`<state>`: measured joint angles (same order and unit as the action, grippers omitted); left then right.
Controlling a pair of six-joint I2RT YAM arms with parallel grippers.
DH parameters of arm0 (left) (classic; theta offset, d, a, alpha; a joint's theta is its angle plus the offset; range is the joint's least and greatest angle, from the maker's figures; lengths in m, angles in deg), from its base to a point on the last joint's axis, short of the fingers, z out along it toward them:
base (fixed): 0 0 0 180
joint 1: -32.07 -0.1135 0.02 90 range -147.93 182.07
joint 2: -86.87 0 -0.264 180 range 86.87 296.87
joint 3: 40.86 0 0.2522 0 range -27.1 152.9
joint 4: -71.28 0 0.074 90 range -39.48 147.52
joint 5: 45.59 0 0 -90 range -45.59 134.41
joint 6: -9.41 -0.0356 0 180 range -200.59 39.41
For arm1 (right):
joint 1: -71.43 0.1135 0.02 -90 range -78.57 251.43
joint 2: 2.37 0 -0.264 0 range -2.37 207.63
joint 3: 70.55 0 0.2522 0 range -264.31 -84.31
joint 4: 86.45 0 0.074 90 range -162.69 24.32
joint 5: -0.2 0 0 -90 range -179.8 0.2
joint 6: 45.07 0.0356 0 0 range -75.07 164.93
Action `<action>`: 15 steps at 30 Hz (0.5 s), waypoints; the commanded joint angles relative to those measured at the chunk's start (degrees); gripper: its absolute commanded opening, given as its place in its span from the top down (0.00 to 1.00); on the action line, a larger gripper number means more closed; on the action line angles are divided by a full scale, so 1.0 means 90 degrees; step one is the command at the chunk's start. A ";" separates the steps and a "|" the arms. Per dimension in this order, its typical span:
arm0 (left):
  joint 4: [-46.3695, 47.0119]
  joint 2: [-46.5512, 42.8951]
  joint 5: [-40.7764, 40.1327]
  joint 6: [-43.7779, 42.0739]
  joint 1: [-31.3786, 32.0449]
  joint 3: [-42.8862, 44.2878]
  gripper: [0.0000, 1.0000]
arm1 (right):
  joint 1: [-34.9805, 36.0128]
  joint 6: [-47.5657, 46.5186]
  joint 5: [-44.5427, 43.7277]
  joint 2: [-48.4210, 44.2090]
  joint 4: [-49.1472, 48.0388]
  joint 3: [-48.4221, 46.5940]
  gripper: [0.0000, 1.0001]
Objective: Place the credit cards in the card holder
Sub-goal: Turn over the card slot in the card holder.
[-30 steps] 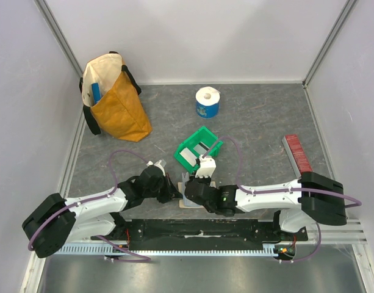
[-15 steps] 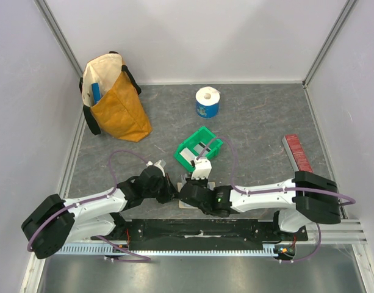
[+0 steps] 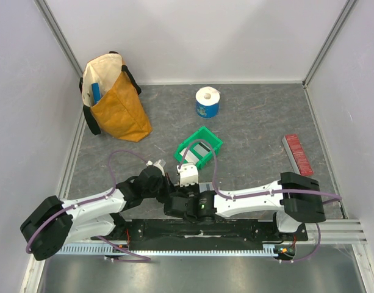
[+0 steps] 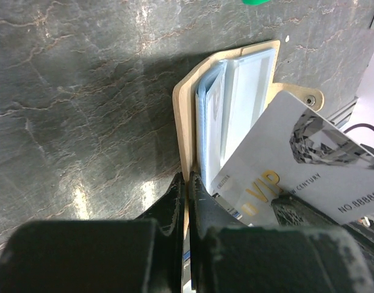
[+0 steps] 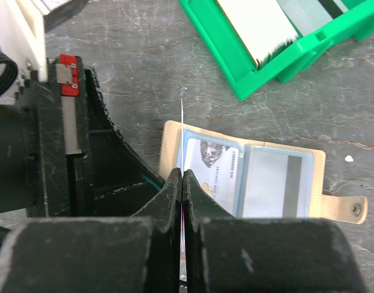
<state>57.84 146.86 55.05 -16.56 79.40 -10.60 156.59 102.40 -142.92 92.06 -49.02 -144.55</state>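
Your right claw (image 5: 183, 177) is clenched on one card (image 4: 296, 165). In the right wrist view you see that card from its thin edge, standing up between the fingers.

A second ago this arm was already at the holder. Now it has turned a little but hardly moved from there. In the top view it now hides the holder. So the card has left the bin and come to the holder (image 4: 182, 116).

Your left claw (image 4: 185, 183) has stayed put. It is pinched tight on the tan edge of the holder and keeps it lying open. The holder sits flat on the table between the two claws, near the bin.

In the left wrist view the card is tilted, and one corner hangs over the near end of the holder. I cannot tell if it touches a pocket yet. It does not look pushed in.

The two clear pockets on top each seem to have a card in them already. You may need a free pocket under those. I think the next job is to line the card up with a pocket mouth and slide it in slowly. If it goes in crooked, it could bend or shove the holder away.

More cards (image 5: 254, 21) wait in the bin, so you are not done.
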 commanded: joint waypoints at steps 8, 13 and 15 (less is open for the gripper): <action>0.0033 -0.0181 0.0010 0.0083 -0.0015 0.0092 0.98 | 0.0039 0.0235 -0.0357 0.0025 0.0428 -0.0249 1.00; 0.0033 -0.0191 0.0000 0.0083 -0.0015 0.0043 0.98 | 0.0000 0.0050 -0.0007 -0.0433 -0.0293 0.0131 1.00; 0.0033 -0.0181 -0.0010 0.0093 -0.0015 0.0033 0.98 | -0.0068 -0.0038 0.0334 -0.0628 -0.0771 0.0365 1.00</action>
<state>57.60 146.03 55.03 -16.56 79.40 -10.60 156.66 102.32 -142.53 91.49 -48.17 -143.88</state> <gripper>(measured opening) 0.032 0.010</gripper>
